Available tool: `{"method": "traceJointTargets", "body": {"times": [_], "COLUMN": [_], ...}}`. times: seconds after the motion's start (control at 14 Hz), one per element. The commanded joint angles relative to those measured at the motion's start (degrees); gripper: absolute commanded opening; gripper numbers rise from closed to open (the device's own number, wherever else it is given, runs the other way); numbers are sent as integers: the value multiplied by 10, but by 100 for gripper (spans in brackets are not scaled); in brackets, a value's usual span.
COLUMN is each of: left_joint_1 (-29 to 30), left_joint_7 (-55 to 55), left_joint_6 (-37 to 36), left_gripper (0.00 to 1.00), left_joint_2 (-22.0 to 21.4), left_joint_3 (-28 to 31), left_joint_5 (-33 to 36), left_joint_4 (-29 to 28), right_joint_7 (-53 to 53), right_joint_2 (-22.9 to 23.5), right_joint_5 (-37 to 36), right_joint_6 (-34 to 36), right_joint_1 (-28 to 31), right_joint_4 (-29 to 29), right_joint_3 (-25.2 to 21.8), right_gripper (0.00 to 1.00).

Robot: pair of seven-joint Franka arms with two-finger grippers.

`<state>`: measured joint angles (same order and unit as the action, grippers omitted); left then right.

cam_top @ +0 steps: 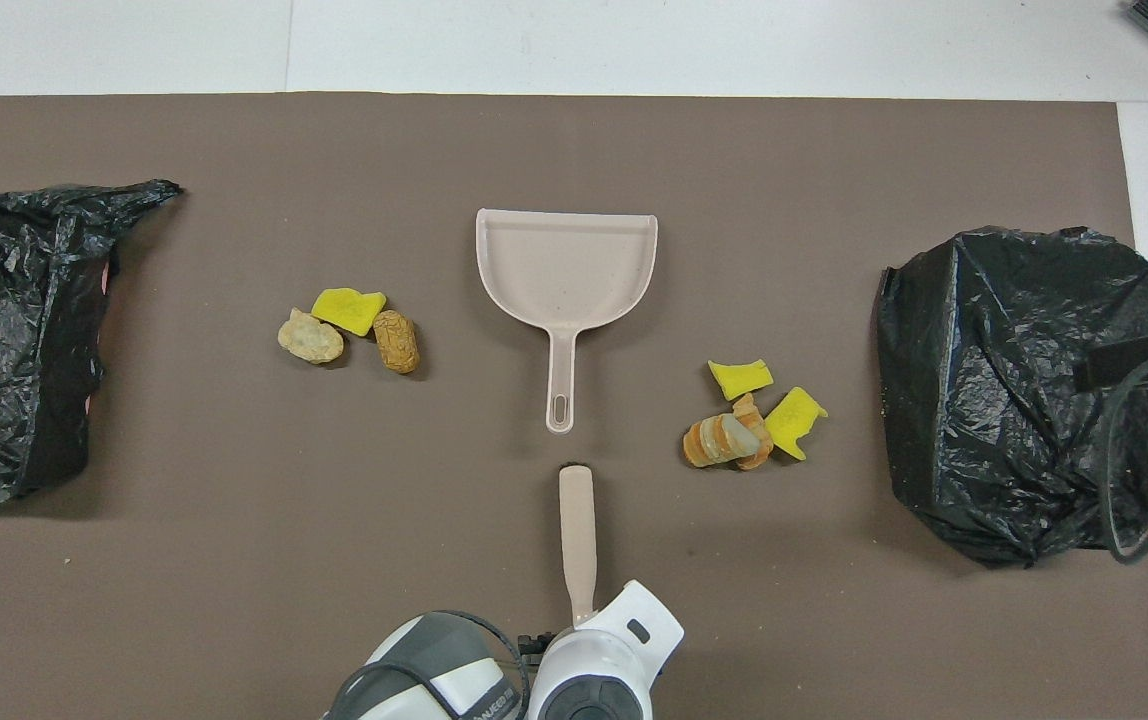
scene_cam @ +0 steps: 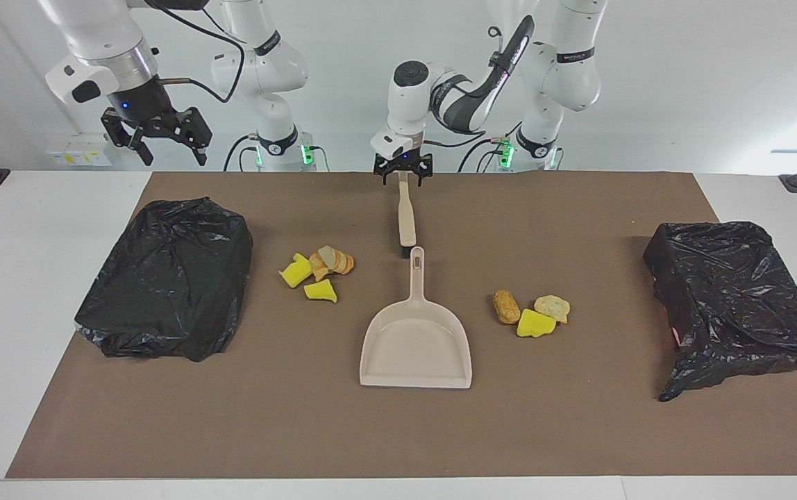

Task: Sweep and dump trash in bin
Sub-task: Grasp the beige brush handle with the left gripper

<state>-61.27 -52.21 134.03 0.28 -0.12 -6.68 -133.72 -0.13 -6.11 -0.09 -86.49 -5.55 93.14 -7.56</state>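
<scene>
Left gripper [scene_cam: 403,175] spread wide over the brush [scene_cam: 406,215] handle end, dustpan [scene_cam: 416,344] past the brush, right gripper [scene_cam: 155,139] apart, waiting over a black bag [scene_cam: 166,278].

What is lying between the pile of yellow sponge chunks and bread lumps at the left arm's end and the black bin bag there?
Nothing visible. Bare brown mat separates the yellow and tan scrap pile from the black plastic-lined bin. The beige dustpan lies toward the table's middle, out of that path.

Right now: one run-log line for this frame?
left gripper: open over brush handle end | right gripper: open, waiting above bin bag | dustpan: empty | trash: unswept, two piles
</scene>
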Motion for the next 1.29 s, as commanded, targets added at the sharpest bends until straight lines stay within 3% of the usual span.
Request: {"method": "traceJointTargets", "body": {"times": [0.0, 0.14, 0.21, 0.43, 0.5, 0.93, 1.22], "left_joint_1": [-10, -8, -7, -5, 0, 55, 117], "left_joint_7": [-5, -4, -4, -3, -3, 3, 3], "left_joint_6": [10, 4, 0, -20, -31, -135, -192], "left_gripper": [89, 77, 66, 4, 0, 0, 0], "left_joint_2": [2, -1, -1, -3, -5, -27, -55], "left_joint_3": [12, 13, 13, 13, 14, 20, 19], "left_joint_5": [-9, -9, -10, -10, -10, 0, 42], "left_joint_4": [-1, -1, 0, 4, 7, 47, 60], "right_joint_7": [-10, -10, -10, -10, -10, -10, -11], "right_joint_2": [-8, -8, -8, -8, -8, -8, -9], "right_joint_5": [11, 11, 11, 11, 11, 11, 12], "right_joint_6": [-7, -7, -7, -7, -7, -7, -3], "right_joint_1": [6, 6, 6, 6, 6, 6, 3], "right_joint_4": [10, 10, 10, 10, 11, 10, 11], "right_joint_3": [4, 4, 4, 4, 4, 4, 6], "right_gripper": [100, 100, 100, 100, 100, 100, 100]}}
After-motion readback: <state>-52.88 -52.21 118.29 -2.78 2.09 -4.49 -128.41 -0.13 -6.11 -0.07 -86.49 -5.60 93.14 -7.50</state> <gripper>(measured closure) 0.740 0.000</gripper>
